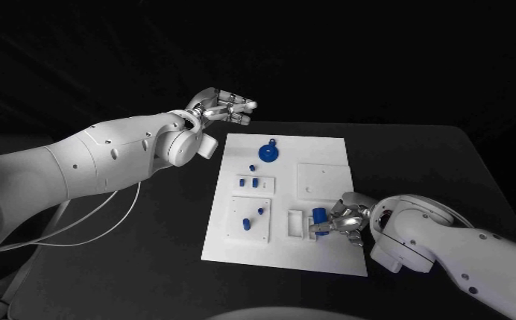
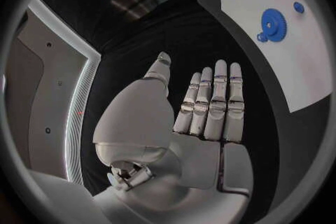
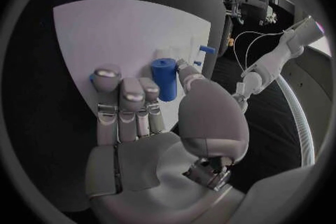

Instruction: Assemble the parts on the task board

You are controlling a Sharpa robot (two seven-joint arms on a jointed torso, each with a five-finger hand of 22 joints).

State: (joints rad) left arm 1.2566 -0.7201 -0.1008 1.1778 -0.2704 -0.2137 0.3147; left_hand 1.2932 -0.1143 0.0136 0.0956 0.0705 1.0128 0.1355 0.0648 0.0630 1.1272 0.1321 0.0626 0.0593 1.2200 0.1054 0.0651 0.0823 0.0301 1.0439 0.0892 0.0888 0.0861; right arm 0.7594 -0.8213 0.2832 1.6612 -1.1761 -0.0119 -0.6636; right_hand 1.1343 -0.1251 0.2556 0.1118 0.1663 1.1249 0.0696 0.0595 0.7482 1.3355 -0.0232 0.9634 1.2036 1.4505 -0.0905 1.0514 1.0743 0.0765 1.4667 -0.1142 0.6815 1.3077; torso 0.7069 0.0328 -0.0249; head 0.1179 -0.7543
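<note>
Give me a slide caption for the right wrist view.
Right hand pinches a blue cylinder above the white task board.

No text, label, brand, number or sign can be read in any of the views. The flat white rectangular task board (image 1: 323, 186) is seen to carry no legible marking, and none is made out on the small blue plastic parts (image 1: 270, 153) lying on it. No lettering is visible on the white arm casings or on the black table (image 1: 430, 156).
</note>
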